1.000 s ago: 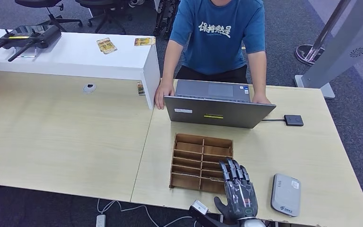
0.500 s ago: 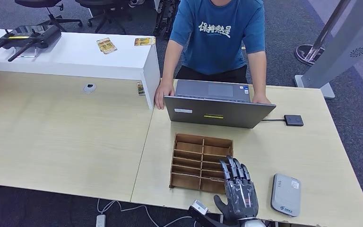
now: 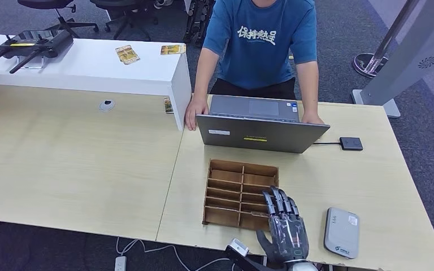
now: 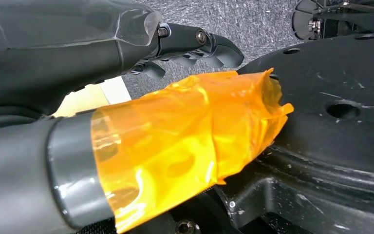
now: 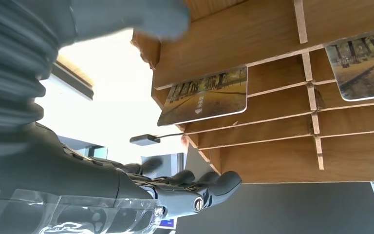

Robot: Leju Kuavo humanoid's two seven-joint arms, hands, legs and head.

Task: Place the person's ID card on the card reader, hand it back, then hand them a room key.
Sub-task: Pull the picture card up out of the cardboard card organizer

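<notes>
My right hand (image 3: pixel 285 228) hovers flat over the near right corner of the wooden divided box (image 3: pixel 226 189), fingers stretched out and apart, holding nothing. In the right wrist view its fingers (image 5: pixel 195 192) lie beside the box's slots, where a picture card (image 5: pixel 204 95) and a second card (image 5: pixel 365 63) stand. The grey card reader (image 3: pixel 341 232) lies on the table just right of this hand. My left hand (image 4: pixel 126 122), its thumb wrapped in orange tape, hangs by my body with dark fingers (image 4: pixel 195 41) apart from the thumb and nothing in it. The person (image 3: pixel 260 45) stands behind the laptop (image 3: pixel 260 132).
The person's hands rest at both sides of the laptop. A small black device (image 3: pixel 351 143) on a cable lies right of it. Two picture cards (image 3: pixel 127 54) lie on the white shelf (image 3: pixel 90 70), another card (image 3: pixel 168 105) at its end. A drone controller (image 3: pixel 31 44) sits far left.
My right hand has edged slightly forward, away from the near table edge. Nothing else has moved.
</notes>
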